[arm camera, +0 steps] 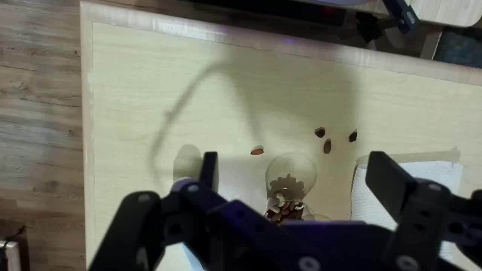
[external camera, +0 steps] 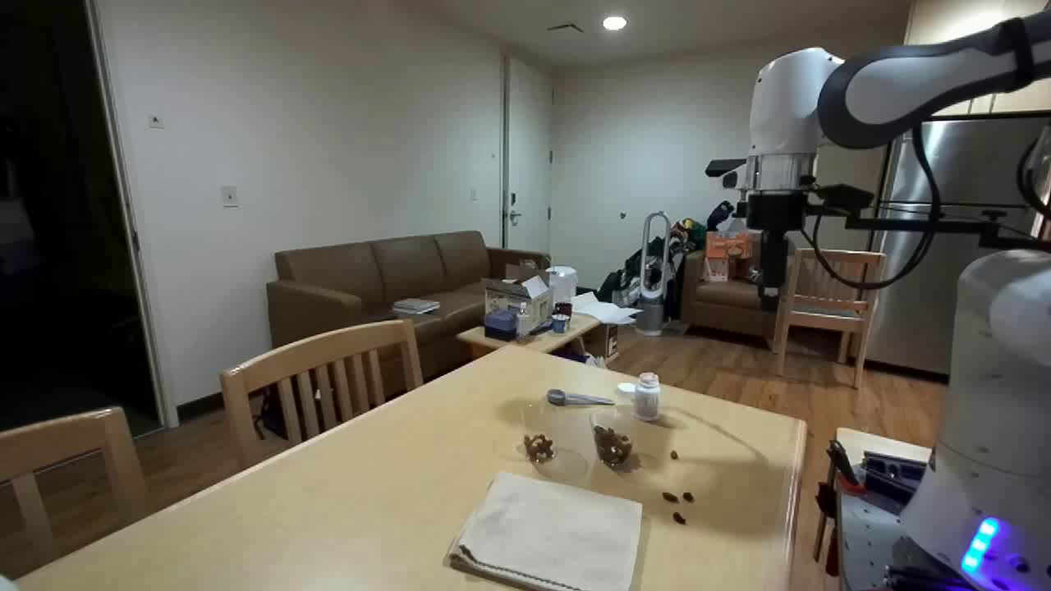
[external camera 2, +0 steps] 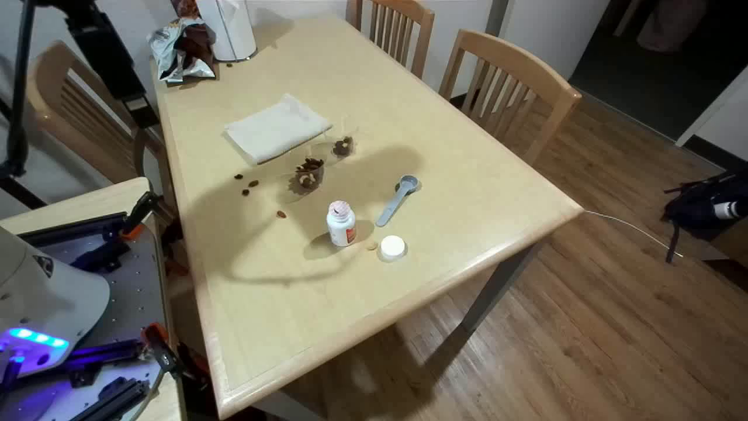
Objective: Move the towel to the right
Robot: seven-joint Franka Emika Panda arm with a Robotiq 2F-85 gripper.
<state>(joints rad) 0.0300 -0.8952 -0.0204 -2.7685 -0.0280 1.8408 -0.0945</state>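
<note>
The towel is a folded white cloth lying flat on the wooden table, seen in both exterior views [external camera: 550, 529] [external camera 2: 277, 127]. In the wrist view, part of the towel [arm camera: 371, 197] shows at the right, partly hidden behind a finger. My gripper [arm camera: 293, 160] is open with nothing between its fingers. It hangs high above the table, pointing down, and is apart from the towel. The gripper also shows in both exterior views [external camera: 769, 289] [external camera 2: 142, 110].
Two clear cups of nuts [external camera 2: 308, 174] [external camera 2: 342, 146] stand beside the towel. Several loose nuts [arm camera: 320, 132] lie nearby. A white bottle [external camera 2: 340, 225], its lid [external camera 2: 392, 248] and a grey scoop [external camera 2: 397, 200] are farther along. A snack bag [external camera 2: 184, 51] sits at the table's end.
</note>
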